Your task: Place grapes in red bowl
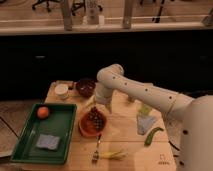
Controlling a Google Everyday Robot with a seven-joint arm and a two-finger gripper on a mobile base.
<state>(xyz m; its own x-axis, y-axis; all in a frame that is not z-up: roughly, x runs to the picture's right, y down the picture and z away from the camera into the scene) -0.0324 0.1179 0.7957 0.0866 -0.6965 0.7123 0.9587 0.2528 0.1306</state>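
The dark purple-black grapes lie inside the red bowl near the middle of the wooden table. My gripper hangs just above the bowl's far rim, right over the grapes, at the end of my white arm that reaches in from the right.
A green tray at the left holds a round orange fruit and a blue-grey sponge. A dark bowl and a white cup stand at the back. A fork, a banana peel, a green pepper and a crumpled packet lie on the table.
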